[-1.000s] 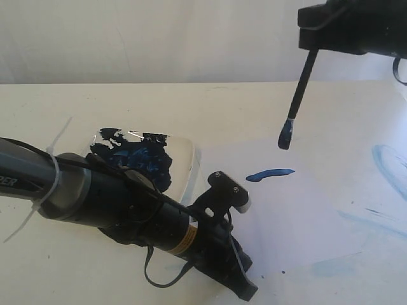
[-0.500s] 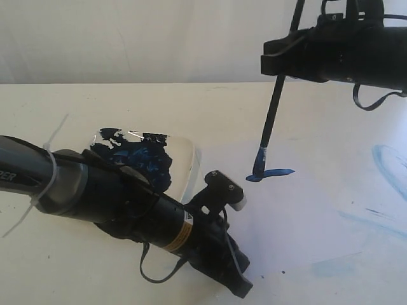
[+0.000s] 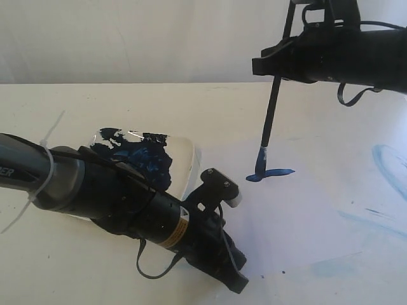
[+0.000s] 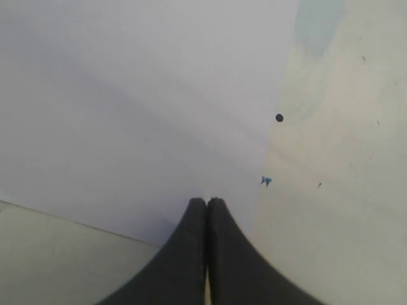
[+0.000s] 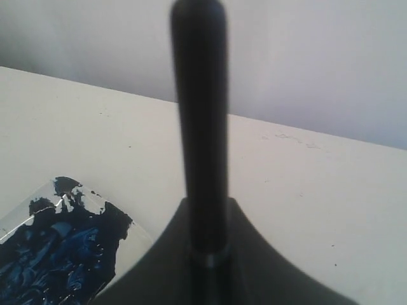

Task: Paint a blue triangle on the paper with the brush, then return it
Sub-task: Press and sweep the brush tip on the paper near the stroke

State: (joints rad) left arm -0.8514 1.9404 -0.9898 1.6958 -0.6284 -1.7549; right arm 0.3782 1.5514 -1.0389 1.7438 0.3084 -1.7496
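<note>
A clear plate (image 3: 189,166) holds smeared dark blue paint (image 3: 143,159). A second ago the brush (image 3: 272,108) hung tilted, clear of the paper (image 3: 305,222). Now, gripped by the right jaws, it stands steeper with its tip on the short blue stroke (image 3: 278,172). The left jaws, pressed together, are at the paper's edge near the bench's (image 3: 191,108) near edge. Open bench runs from the plate to the far edge.

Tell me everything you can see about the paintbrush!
The brush is long, thin and black, with a small silver band and bristles coated in blue paint. It stands nearly upright, tilted slightly, tip down. The right claw is shut on its handle high up, with the handle's end sticking out above. Its tip touches the paper at the left end of a short blue stroke.
</note>
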